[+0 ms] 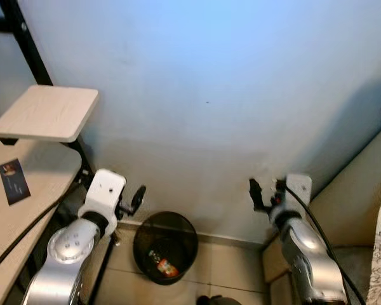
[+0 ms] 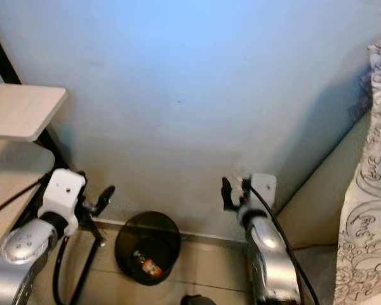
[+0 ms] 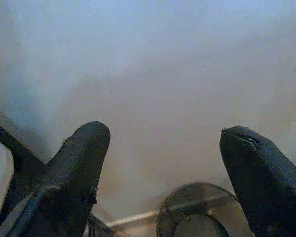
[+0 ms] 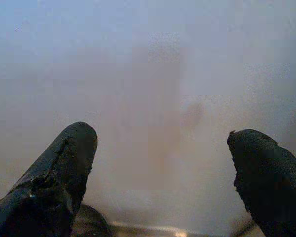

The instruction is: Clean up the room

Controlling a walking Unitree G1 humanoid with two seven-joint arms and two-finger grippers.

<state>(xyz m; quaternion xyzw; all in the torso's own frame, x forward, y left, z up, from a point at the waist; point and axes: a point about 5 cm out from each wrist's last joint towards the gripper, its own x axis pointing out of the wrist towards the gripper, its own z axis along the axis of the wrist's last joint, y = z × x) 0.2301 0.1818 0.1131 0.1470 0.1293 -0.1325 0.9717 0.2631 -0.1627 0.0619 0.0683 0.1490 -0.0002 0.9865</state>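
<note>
Left eye view places us squarely before a plain pale wall (image 1: 209, 95), with a round black mesh waste bin (image 1: 166, 246) standing on the tiled floor (image 1: 228, 267) at its foot, between the two raised arms. The bin holds a small piece of red and green litter (image 1: 163, 265) at its bottom. Left gripper (image 1: 134, 201) is held above and just beside the bin's rim; right gripper (image 1: 264, 190) is raised well apart from it, near the wall.

Both wrist views show the black fingers spread wide with nothing between them, so we record both grippers as fully open and empty.

On the robot's left stands a light wooden desk (image 1: 25, 190) carrying a small dark card (image 1: 14, 181), with a pale wooden shelf board (image 1: 47, 113) on a black metal frame (image 1: 25, 44) above it. A beige upholstered edge (image 1: 362, 184) lies to the right.

Risks, in our judgement: the left arm sits close to the desk frame and a black cable (image 1: 25, 229), so a careless swing could snag either, and a low reach could tip the bin.

Left wrist view catches the bin's rim (image 3: 197, 212) below the fingers. Both eye views reveal a patterned white fabric (image 2: 368, 190) draped at the right.
</note>
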